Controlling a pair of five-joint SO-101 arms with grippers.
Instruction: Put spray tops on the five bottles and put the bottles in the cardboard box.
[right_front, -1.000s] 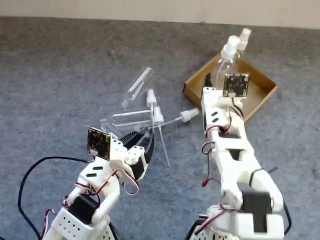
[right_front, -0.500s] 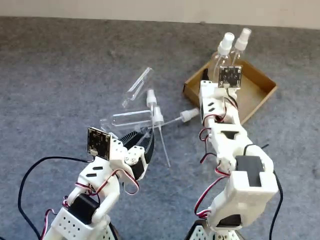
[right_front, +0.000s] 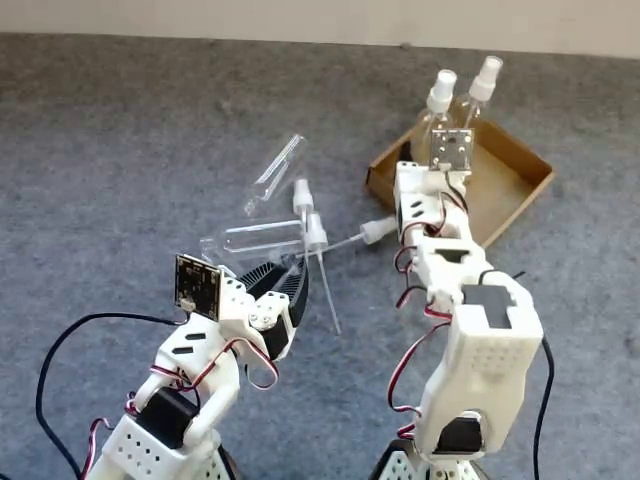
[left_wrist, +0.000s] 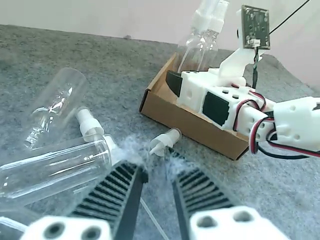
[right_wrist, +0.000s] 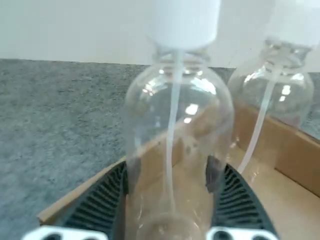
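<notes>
Grey carpet (right_front: 120, 130) meets a pale wall (right_front: 300, 18) behind.

The right arm (right_front: 470, 320) stretches out toward the table's far right corner, the right gripper (right_wrist: 170, 180) clamped on an upright bottle (right_wrist: 177, 100). The left arm (right_front: 200, 370) sits folded near the front edge, the left gripper (left_wrist: 160, 174) low with jaws slightly apart.
</notes>
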